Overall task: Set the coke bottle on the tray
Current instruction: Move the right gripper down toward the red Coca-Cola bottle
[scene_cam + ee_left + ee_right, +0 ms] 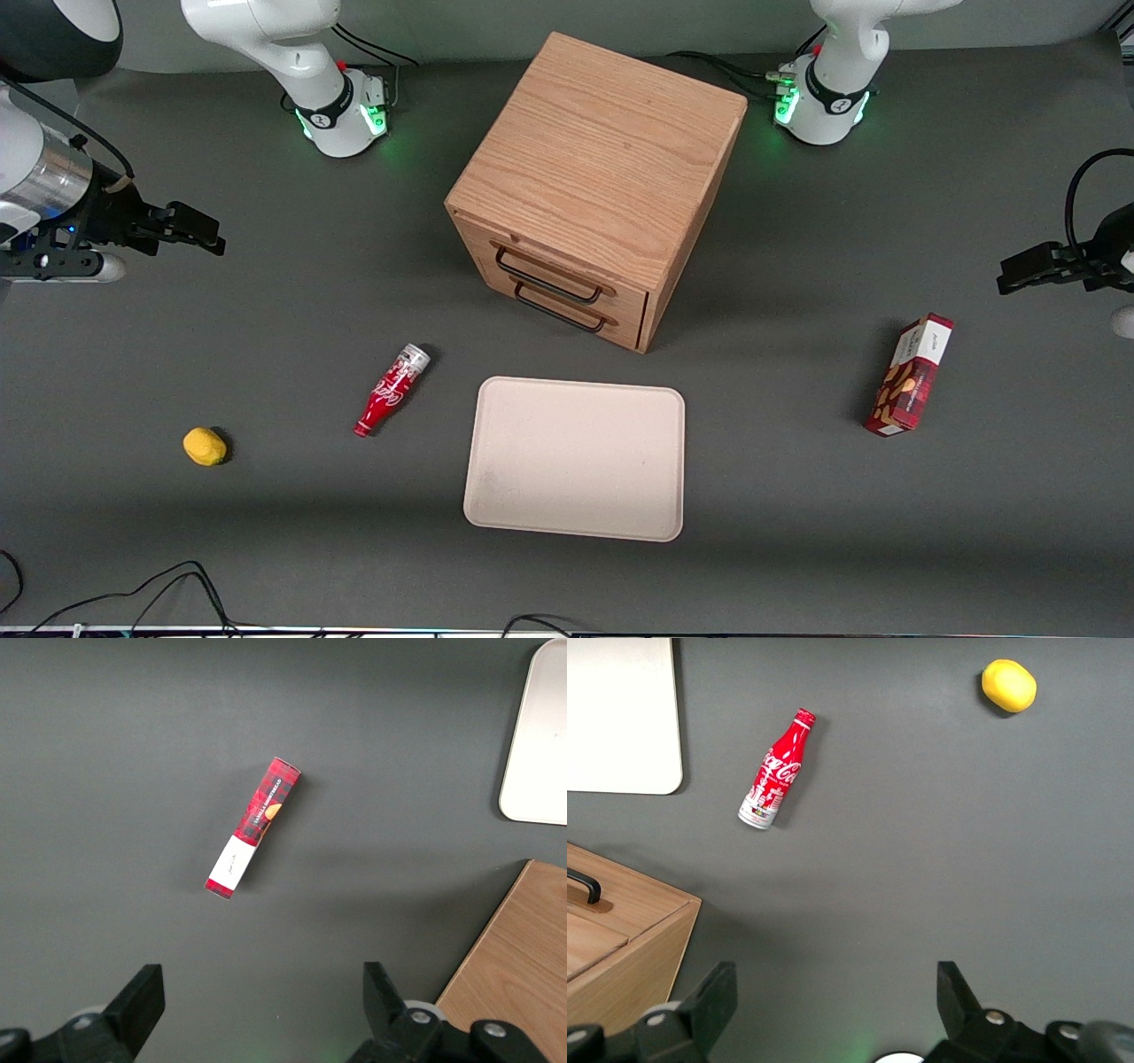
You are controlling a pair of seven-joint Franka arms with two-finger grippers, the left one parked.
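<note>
The coke bottle (392, 390) (776, 773) lies on its side on the dark table, its cap end nearer the front camera and its silver base toward the wooden cabinet. Beside it, toward the parked arm's end, sits the beige tray (576, 456) (620, 718), with nothing on it. My gripper (190, 229) (837, 992) hovers high at the working arm's end of the table, farther from the front camera than the bottle and well apart from it. Its fingers (713, 997) stand wide open with nothing between them.
A wooden two-drawer cabinet (598, 182) (620, 939) stands farther from the camera than the tray. A yellow lemon (205, 446) (1009, 685) lies toward the working arm's end, beside the bottle. A red snack box (911, 374) (254, 826) stands toward the parked arm's end.
</note>
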